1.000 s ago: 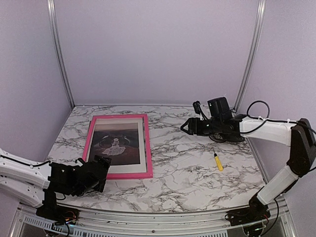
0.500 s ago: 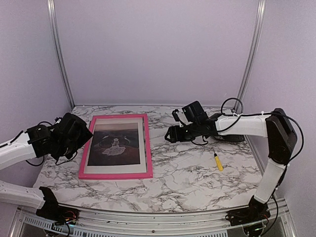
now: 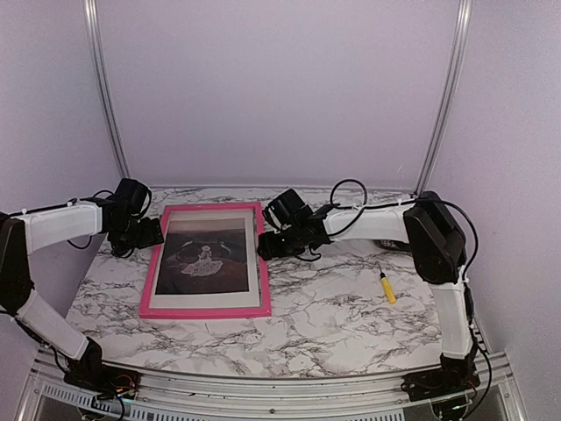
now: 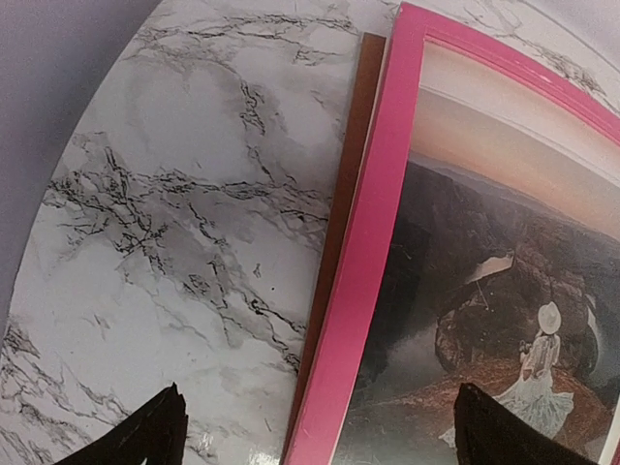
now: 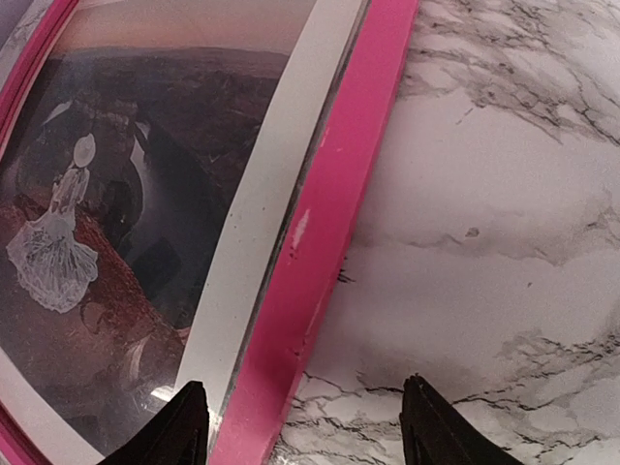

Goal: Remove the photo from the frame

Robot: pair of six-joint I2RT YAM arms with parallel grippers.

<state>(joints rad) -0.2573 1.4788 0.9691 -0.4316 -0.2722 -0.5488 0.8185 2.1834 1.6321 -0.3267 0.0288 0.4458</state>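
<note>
The pink frame [image 3: 154, 272] lies flat on the marble table, left of centre, with the photo [image 3: 203, 256] in it behind a white mat [image 5: 257, 223]. The print shows a white figure on a dark reddish scene [image 4: 484, 281]. My left gripper [image 3: 154, 233] hangs open over the frame's left border [image 4: 363, 281], one fingertip [image 4: 160, 431] over marble and the other over the photo. A thin brown edge [image 4: 334, 242] shows beside that border. My right gripper [image 3: 265, 246] is open astride the right border [image 5: 325, 252]. Neither holds anything.
A small yellow-handled screwdriver [image 3: 387, 288] lies on the table at the right. Lilac walls close in the back and both sides, with metal posts in the corners. A metal rail [image 3: 263, 386] runs along the near edge.
Both arms have swung in to the frame. The left gripper came from the near left corner to the frame's left border. The right gripper travelled left from the back right to the right border.
</note>
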